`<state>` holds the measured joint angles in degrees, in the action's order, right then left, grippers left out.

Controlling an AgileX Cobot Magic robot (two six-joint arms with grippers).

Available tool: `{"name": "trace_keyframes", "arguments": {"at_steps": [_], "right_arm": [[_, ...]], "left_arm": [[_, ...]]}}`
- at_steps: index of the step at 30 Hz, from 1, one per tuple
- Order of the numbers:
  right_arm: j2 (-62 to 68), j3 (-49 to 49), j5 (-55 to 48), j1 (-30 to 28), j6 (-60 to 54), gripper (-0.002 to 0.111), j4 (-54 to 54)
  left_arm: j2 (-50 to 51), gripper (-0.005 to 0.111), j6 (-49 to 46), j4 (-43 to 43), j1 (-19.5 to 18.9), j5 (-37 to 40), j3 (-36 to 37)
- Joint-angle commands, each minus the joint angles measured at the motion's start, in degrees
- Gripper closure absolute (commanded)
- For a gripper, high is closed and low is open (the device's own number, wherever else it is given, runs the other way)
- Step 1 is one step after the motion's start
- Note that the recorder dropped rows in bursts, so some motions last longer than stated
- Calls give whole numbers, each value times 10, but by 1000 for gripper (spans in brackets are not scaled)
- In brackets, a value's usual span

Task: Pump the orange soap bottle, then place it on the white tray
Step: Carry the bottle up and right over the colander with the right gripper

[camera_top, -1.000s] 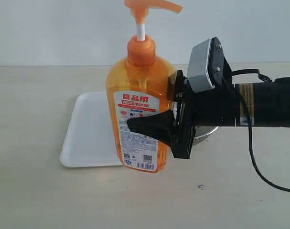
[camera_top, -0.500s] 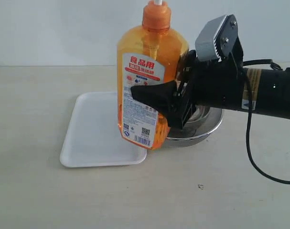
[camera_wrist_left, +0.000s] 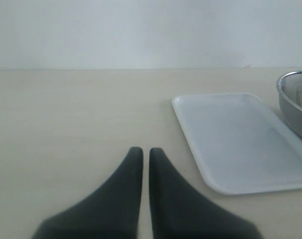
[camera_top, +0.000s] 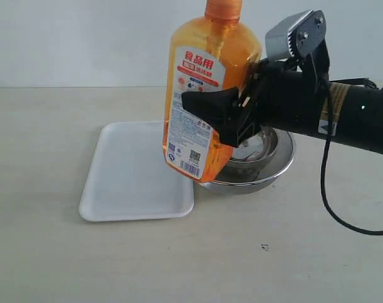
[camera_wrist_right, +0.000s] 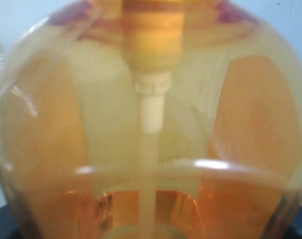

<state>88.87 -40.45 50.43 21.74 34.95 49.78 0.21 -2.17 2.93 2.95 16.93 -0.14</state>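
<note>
Orange soap bottle (camera_top: 197, 63) hangs tilted off the surface, grasped by the right end effector (camera_top: 202, 105), over the white tray's (camera_top: 125, 180) edge beside a steel bowl (camera_top: 274, 165). Setting it down remains; whether it was pumped cannot be told. The left end effector (camera_wrist_left: 141, 157) is clenched and empty.

Steel bowl (camera_top: 274, 163) (shiny) — on a pale table (camera_top: 52, 265)
</note>
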Motion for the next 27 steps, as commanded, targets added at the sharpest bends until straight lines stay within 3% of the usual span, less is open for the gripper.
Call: {"name": "trace_keyframes", "arguments": {"at_steps": [1, 6, 11, 18, 27], "right_arm": [[-32, -3, 21, 0, -6, 106, -47], [-66, -15, -73, 0, 6, 106, -47], [-77, -15, -100, 0, 17, 106, -54], [-77, -15, -152, 0, 7, 109, -158], [-77, -23, -209, 0, -40, 109, -212]], "left_arm": [[-2, 102, -2, 5, 0, 0, 1], [-2, 102, -2, 5, 0, 0, 1], [-2, 102, -2, 5, 0, 0, 1], [-2, 102, -2, 5, 0, 0, 1], [-2, 102, -2, 5, 0, 0, 1]]}}
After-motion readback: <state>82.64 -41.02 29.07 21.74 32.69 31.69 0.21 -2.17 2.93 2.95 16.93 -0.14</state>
